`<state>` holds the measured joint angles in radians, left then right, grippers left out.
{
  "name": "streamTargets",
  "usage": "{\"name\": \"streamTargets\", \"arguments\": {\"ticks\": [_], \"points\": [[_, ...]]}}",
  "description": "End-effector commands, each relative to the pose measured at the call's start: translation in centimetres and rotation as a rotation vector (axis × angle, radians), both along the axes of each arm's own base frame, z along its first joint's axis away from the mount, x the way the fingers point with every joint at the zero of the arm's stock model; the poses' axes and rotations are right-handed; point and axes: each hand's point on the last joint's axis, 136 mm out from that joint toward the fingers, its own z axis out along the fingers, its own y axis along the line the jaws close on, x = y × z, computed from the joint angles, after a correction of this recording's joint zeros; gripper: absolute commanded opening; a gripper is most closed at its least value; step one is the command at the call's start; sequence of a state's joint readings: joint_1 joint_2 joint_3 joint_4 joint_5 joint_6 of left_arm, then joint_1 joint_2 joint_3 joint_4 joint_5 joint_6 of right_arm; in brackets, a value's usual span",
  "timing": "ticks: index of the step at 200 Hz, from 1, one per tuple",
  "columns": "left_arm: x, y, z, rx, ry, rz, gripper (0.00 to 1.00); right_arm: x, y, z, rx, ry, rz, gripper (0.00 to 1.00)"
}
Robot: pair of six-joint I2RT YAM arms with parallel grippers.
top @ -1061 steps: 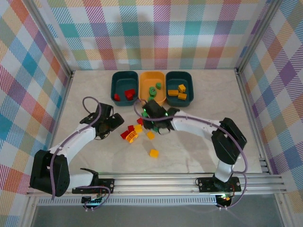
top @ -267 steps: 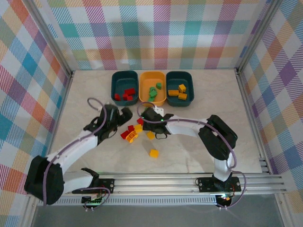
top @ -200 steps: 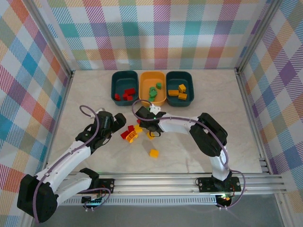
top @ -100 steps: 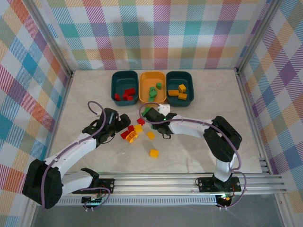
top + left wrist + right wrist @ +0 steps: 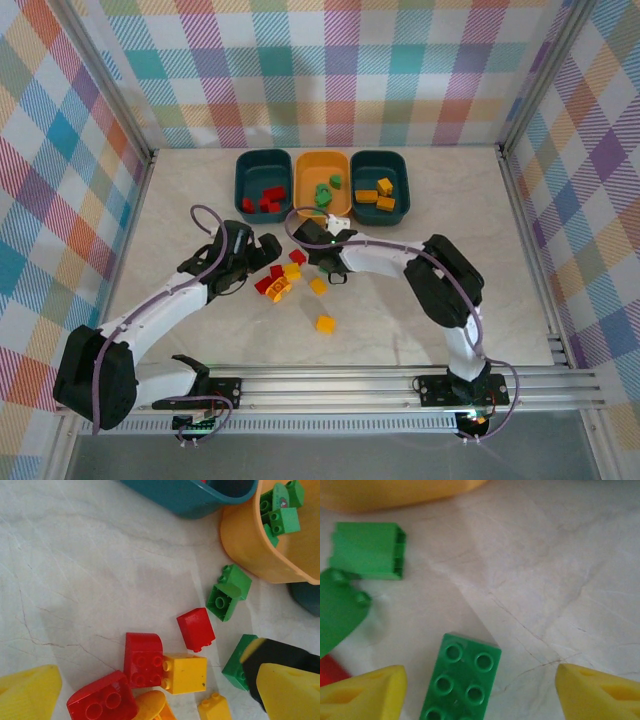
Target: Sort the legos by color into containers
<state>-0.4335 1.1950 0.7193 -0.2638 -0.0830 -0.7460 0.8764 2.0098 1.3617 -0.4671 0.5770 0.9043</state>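
Sorting partly done: legos (image 5: 272, 196) fill three containers (image 5: 321, 154) by color, several remain loose on the table (image 5: 200, 200); right gripper (image 5: 479, 687) spread wide around a green brick (image 5: 462, 680), left gripper (image 5: 156, 692) wide, empty

No words, numbers or brand marks can be read. Ahead and to the right of the left gripper (image 5: 156, 697), a green lego (image 5: 281, 497) in the yellow-orange bin (image 5: 240, 540) bears a small reddish mark, too blurred to read.

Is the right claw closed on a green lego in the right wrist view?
No, the right claw is open, its fingers wide apart, with a green lego lying flat on the table between them.
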Motion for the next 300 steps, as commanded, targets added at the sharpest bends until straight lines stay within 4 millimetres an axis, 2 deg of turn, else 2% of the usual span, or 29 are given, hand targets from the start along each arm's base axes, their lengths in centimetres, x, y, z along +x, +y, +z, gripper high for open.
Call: {"name": "streamTargets", "arguments": {"ticks": [1,27,37,51,67,86,115,120,131,143,153,164,171,175,180,183,191,200,215,227,246,261,270,284,300], "points": [[0.0,0.3,0.8,0.013,-0.008,-0.008,1.0,-0.3,-0.9,-1.3,-0.001,0.033,-0.071,0.69],[0.0,-0.1,0.3,0.007,0.007,-0.021,1.0,-0.6,-0.4,-1.9,0.049,0.021,-0.036,0.55],[0.1,-0.1,0.0,0.009,0.018,-0.021,1.0,-0.6,-0.1,-2.0,0.063,0.022,-0.019,0.47],[0.3,-0.4,-0.2,0.007,0.027,-0.026,1.0,-0.6,0.0,-1.8,0.07,0.019,-0.011,0.34],[0.3,-0.4,-0.3,0.005,0.034,-0.03,1.0,-0.5,0.1,-0.9,0.082,-0.006,0.01,0.26],[0.3,-0.4,-0.5,0.009,0.038,-0.03,1.0,0.2,0.2,1.9,0.083,-0.077,0.052,0.22],[0.4,-1.1,-1.5,0.001,0.079,-0.05,1.0,3.3,-0.1,9.7,0.053,-0.28,0.118,0.21],[0.9,-1.8,-1.4,-0.021,0.065,-0.07,1.0,4.3,-0.4,10.9,0.058,-0.319,0.12,0.21],[1.2,-3.9,-2.0,-0.078,0.096,-0.154,1.0,6.3,-1.1,12.3,0.086,-0.359,0.119,0.21],[1.3,-6.2,-3.0,-0.105,0.153,-0.239,0.98,8.8,-1.2,12.5,0.124,-0.359,0.133,0.21],[1.3,-7.1,-4.1,-0.072,0.197,-0.273,0.95,10.7,-0.6,12.2,0.153,-0.317,0.165,0.22],[1.6,-7.3,-4.7,-0.04,0.21,-0.273,0.94,12.3,0.1,11.9,0.16,-0.249,0.199,0.23],[1.0,-7.1,-5.3,-0.025,0.246,-0.269,0.94,13.3,0.8,12.0,0.166,-0.216,0.222,0.23],[1.0,-7.1,-5.2,-0.026,0.246,-0.267,0.94,13.6,0.9,11.4,0.158,-0.184,0.235,0.24],[1.0,-7.1,-5.2,-0.024,0.242,-0.265,0.93,14.3,1.4,11.9,0.169,-0.176,0.252,0.24],[1.0,-7.1,-5.1,-0.023,0.241,-0.267,0.93,14.5,1.4,11.2,0.166,-0.152,0.261,0.24],[1.1,-7.0,-5.0,-0.015,0.235,-0.266,0.94,15.3,1.8,11.2,0.172,-0.134,0.276,0.25],[1.2,-7.0,-4.8,-0.003,0.232,-0.267,0.94,16.0,1.9,10.2,0.173,-0.108,0.286,0.26],[1.3,-7.1,-4.8,0.003,0.24,-0.27,0.93,16.9,2.1,9.0,0.175,-0.076,0.285,0.27],[1.3,-7.3,-5.0,0.001,0.246,-0.272,0.93,17.3,2.7,8.8,0.191,-0.081,0.306,0.28],[1.2,-7.3,-5.2,0.013,0.255,-0.277,0.93,17.9,3.5,9.3,0.213,-0.101,0.328,0.31],[1.2,-7.4,-5.2,0.022,0.261,-0.282,0.93,18.3,3.9,10.0,0.214,-0.108,0.343,0.39],[1.3,-7.3,-5.2,0.025,0.263,-0.281,0.93,18.3,4.0,10.9,0.209,-0.112,0.349,0.46],[1.6,-7.6,-4.8,0.024,0.257,-0.283,0.94,18.0,3.7,13.4,0.181,-0.172,0.361,0.61],[2.1,-7.9,-4.6,0.032,0.253,-0.286,0.94,17.0,3.1,16.5,0.175,-0.243,0.372,0.66]]}}
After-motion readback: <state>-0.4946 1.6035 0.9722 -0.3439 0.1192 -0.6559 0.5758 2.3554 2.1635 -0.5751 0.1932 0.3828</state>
